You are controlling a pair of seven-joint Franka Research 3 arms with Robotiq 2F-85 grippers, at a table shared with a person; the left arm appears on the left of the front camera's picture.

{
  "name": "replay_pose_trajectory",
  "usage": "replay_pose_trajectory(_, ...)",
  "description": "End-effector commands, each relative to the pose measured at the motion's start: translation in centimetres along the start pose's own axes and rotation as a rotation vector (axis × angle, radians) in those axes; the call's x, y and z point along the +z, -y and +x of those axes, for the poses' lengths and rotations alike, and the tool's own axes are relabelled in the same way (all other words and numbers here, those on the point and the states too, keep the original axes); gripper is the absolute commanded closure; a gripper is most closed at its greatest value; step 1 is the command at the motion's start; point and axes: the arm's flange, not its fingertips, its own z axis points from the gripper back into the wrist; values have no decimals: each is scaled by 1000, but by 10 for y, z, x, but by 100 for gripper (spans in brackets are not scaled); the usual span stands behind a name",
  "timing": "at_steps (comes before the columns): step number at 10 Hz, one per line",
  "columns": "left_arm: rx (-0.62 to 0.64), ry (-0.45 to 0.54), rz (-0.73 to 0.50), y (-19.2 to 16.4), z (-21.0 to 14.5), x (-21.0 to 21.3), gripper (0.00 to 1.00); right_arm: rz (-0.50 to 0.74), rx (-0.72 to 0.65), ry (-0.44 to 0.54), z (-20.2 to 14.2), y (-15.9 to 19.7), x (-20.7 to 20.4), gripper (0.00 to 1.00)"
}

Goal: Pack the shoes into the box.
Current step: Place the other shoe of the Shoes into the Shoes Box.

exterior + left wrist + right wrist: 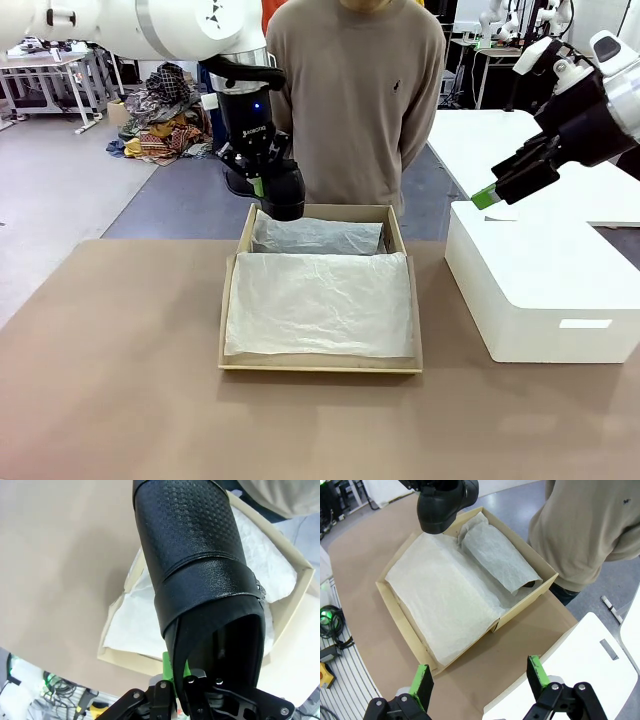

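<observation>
1 blk shoe, 1 tissue-wrapped bundle, 1 flat tissue sheet, 1 tan box, 1 white box, 2 grippers: left gripper & right gripper, 1 person

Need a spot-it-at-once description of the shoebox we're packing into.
On the brown table, directly before the standing person, lies the box. Unlike the bigger white box on the robot's right, it is shallow tan cardboard lined with crinkled white tissue paper, and the left gripper holds a black shoe over its far left corner.
</observation>
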Motion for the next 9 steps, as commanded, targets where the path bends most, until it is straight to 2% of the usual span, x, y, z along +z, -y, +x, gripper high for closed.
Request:
replay_pose_trajectory(1,119,35,-22,10,-12,-1,100,0,1,7,0,0,0,0)
replay_pose_trajectory(2,230,21,-25,23,-23,0,100,0,1,7,0,0,0,0)
replay_pose_trajectory(5,418,15,-69,59,-46,-3,100,0,1,7,0,0,0,0)
replay_pose_trajectory(9,556,28,-53,100,-67,-38,100,0,1,7,0,0,0,0)
